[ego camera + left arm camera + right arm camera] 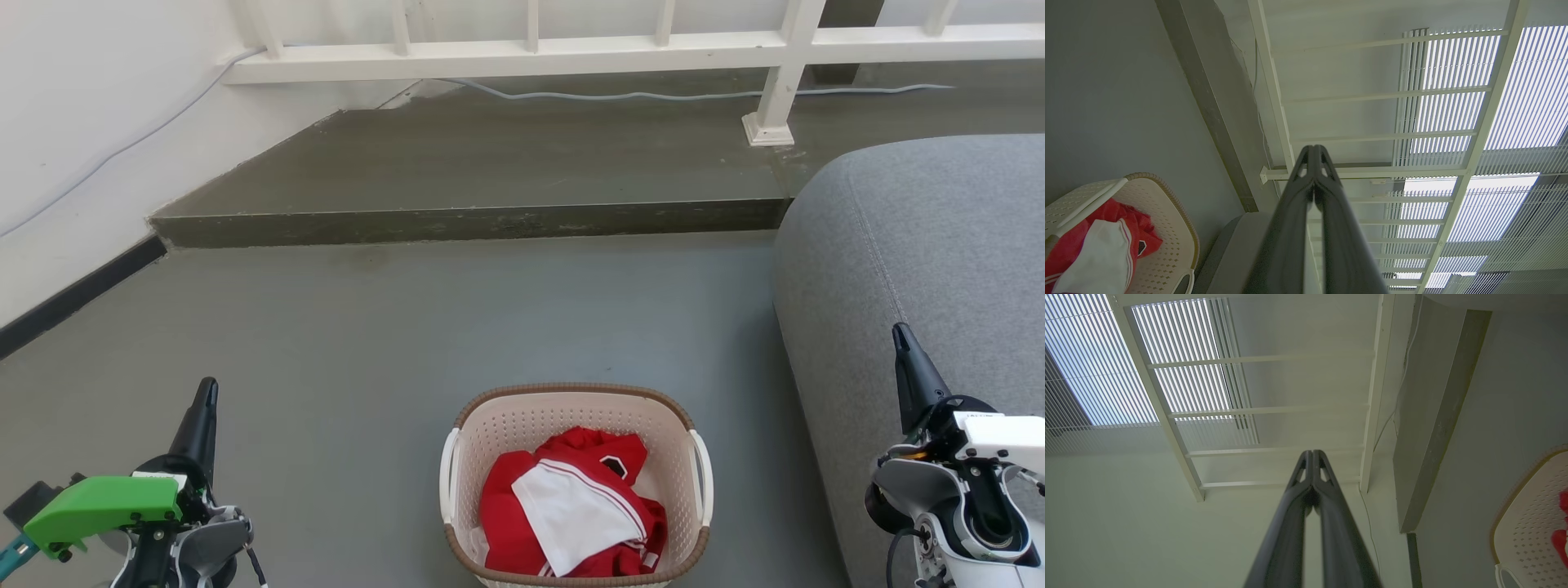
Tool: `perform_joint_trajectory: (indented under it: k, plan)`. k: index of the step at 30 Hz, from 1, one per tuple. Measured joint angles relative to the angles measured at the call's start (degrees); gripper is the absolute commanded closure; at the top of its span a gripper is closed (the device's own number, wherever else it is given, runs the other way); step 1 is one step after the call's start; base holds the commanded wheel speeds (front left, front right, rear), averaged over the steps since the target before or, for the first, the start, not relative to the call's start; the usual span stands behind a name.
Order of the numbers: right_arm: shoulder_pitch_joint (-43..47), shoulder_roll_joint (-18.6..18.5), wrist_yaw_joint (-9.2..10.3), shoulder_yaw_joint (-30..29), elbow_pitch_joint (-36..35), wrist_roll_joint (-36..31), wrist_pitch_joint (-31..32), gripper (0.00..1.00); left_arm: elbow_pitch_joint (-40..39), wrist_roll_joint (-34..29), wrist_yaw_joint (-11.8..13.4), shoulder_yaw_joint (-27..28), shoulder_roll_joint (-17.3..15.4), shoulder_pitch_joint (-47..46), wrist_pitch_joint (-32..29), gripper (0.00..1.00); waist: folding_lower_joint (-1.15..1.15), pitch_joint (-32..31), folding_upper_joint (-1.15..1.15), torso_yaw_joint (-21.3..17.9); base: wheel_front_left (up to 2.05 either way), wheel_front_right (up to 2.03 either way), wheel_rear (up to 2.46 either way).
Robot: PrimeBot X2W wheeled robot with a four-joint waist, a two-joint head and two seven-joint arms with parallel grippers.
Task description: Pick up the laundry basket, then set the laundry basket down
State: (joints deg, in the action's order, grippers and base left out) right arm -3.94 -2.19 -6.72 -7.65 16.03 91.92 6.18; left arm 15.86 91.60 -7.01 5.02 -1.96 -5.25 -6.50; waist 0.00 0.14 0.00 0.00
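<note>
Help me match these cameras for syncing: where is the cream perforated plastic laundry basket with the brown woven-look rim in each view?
Head view: cream perforated plastic laundry basket at bottom centre, red and white clothes inside.
Left wrist view: basket in the lower left corner.
Right wrist view: basket low on the right edge.
Shared landmark: the white railing.

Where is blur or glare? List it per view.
Head view: even soft light, basket sharp. Left wrist view: left gripper blurs toward the bottom edge, blinds glare at right. Right wrist view: right gripper likewise blurred low down, blinds washed out at upper left.
</note>
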Motion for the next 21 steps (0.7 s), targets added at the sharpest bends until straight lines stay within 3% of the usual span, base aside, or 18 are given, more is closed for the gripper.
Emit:
perform_joint_trajectory:
  k: [21]
  plan:
    - [0.0, 0.0, 0.0, 0.0, 0.0, 0.0, 0.0, 1.0, 0.0, 0.0, 0.0, 0.0, 0.0, 0.0, 0.0, 1.0, 0.0, 0.0, 0.0, 0.0, 0.0, 0.0, 0.0]
